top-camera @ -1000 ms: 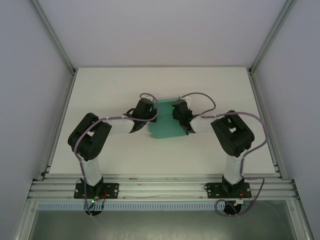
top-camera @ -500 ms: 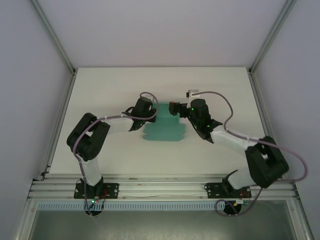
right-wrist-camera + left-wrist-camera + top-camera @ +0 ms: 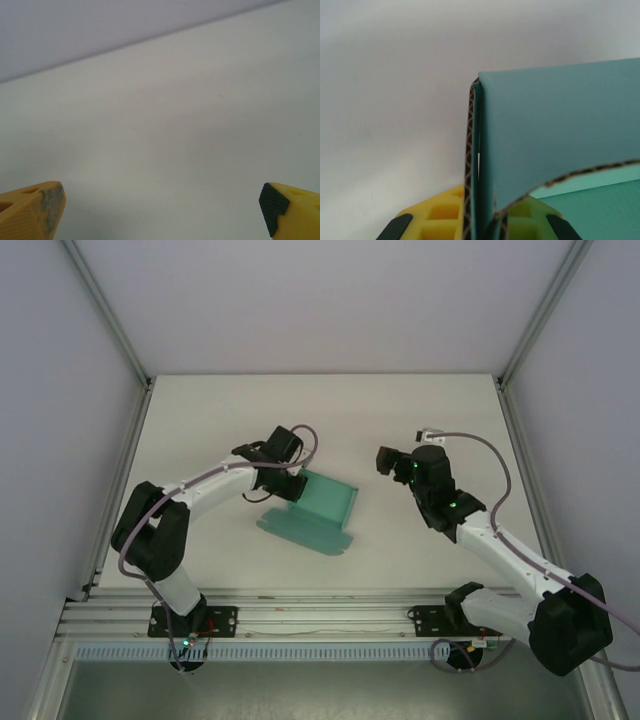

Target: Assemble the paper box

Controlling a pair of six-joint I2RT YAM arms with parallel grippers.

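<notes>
The teal-green paper box (image 3: 312,513) lies mid-table, partly folded, one panel standing up along its far edge. My left gripper (image 3: 287,485) is shut on its upper-left corner. In the left wrist view the yellow fingers (image 3: 432,217) pinch the doubled cardboard edge of the paper box (image 3: 555,135), whose teal panel rises in front of the camera. My right gripper (image 3: 384,458) hangs open to the right of the box, apart from it. In the right wrist view its two yellow fingertips (image 3: 35,212) stand far apart over bare table with nothing between them.
The white table (image 3: 220,420) is framed by aluminium posts at the back corners and a rail (image 3: 320,615) along the near edge. Grey walls close the left, right and back sides.
My right gripper has let go of the box, opened wide and drawn back to the right. The left arm has swung the box round, so it now lies slanted toward the near right.
</notes>
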